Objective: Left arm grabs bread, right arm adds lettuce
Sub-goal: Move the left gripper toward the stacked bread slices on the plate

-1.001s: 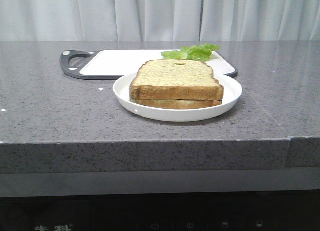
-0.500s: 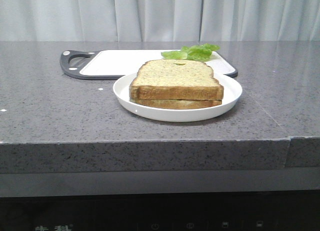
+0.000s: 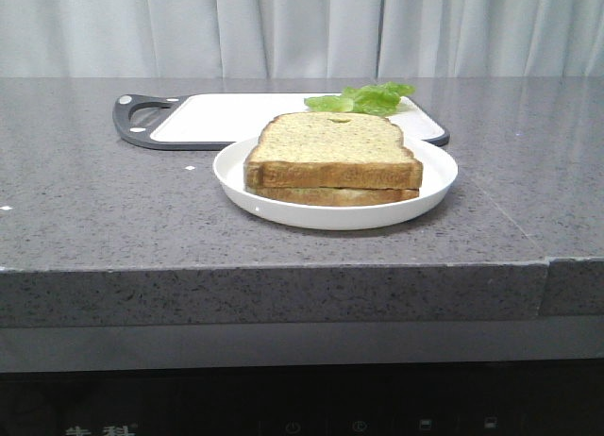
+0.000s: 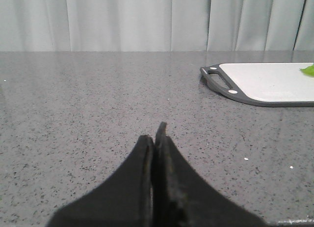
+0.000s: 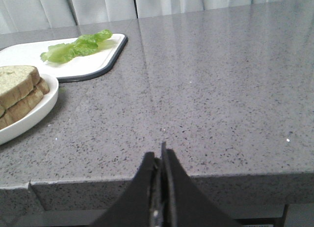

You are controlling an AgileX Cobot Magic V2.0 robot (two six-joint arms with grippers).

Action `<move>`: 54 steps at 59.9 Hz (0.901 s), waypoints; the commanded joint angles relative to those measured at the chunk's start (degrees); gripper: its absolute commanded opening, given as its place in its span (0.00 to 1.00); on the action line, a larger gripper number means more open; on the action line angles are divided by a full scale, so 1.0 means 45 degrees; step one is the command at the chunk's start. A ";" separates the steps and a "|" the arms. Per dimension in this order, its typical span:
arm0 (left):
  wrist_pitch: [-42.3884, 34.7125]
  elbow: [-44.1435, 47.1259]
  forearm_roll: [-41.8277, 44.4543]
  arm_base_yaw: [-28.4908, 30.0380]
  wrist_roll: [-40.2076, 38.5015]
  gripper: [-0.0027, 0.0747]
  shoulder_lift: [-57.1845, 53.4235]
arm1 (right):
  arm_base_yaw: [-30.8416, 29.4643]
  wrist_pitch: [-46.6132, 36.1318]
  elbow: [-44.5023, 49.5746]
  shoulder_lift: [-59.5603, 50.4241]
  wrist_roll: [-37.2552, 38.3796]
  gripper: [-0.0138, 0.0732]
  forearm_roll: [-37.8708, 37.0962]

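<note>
The bread (image 3: 332,150), a thick tan speckled slice with brown crust, lies on top of a thinner slice (image 3: 332,196) on a white plate (image 3: 436,179) at mid-table. It also shows in the right wrist view (image 5: 17,83). The lettuce (image 3: 363,99) lies on the far right of a white cutting board (image 3: 226,120); it also shows in the right wrist view (image 5: 76,46). My left gripper (image 4: 155,133) is shut and empty over bare counter, left of the board. My right gripper (image 5: 159,156) is shut and empty at the counter's front edge, right of the plate. Neither arm shows in the front view.
The cutting board's dark handle (image 4: 218,80) points left. The grey stone counter (image 3: 94,200) has a stepped front edge (image 3: 547,261) at the right. A pale curtain (image 3: 302,25) hangs behind.
</note>
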 commanded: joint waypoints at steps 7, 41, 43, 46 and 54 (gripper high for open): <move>0.0718 -0.2317 0.0064 -0.0031 -0.0083 0.01 0.0663 | -0.0099 0.0463 -0.2243 0.0029 -0.0261 0.09 -0.0612; 0.1452 -0.6782 -0.0168 -0.0056 -0.0083 0.10 0.6620 | -0.0099 0.1816 -0.6529 0.5102 -0.0285 0.18 -0.1996; 0.1452 -0.6782 -0.0168 -0.0056 -0.0083 0.17 0.6620 | -0.0099 0.1816 -0.6529 0.5102 -0.0285 0.24 -0.1996; 0.1424 -0.6782 -0.0168 -0.0056 -0.0083 0.33 0.6620 | -0.0099 0.1805 -0.6529 0.5102 -0.0285 0.35 -0.1996; 0.1348 -0.6782 -0.0354 -0.0056 -0.0115 0.68 0.6620 | -0.0099 0.1805 -0.6529 0.5102 -0.0285 0.66 -0.1996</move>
